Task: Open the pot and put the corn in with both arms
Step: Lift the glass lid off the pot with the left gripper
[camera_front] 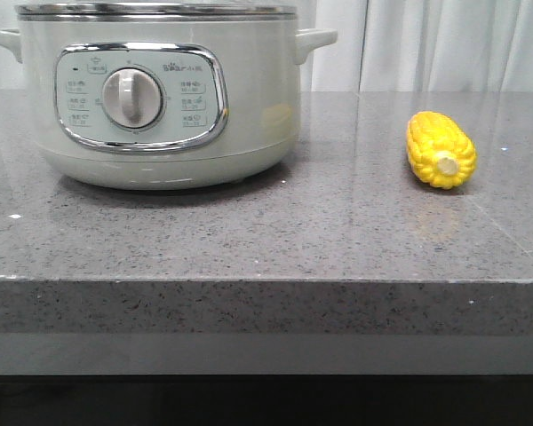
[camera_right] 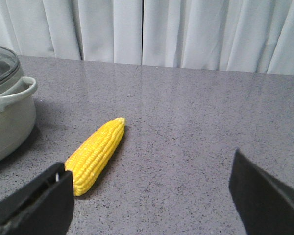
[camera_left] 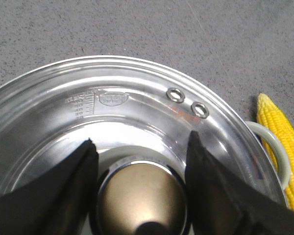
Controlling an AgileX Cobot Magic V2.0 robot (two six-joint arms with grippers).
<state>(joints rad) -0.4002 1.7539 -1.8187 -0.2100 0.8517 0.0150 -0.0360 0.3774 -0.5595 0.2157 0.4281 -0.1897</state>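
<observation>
- The pot (camera_front: pixel 160 98) stood at the table's (camera_front: pixel 266 248) left rear, its lid (camera_left: pixel 137 112) on.
- The left gripper (camera_left: pixel 139 166) hung over the lid, fingers (camera_left: pixel 63 191) closed on the knob from either side.
- The corn (camera_front: pixel 441 149) lay well apart, at the pot's 3 o'clock.
- The right gripper (camera_right: pixel 152 196) was released wide, the corn just by its one finger (camera_right: pixel 44 200).
- Both fingertips were in view.

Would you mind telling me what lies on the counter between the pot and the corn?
Nothing: the front view shows only bare grey counter between the pot and the corn.
</observation>
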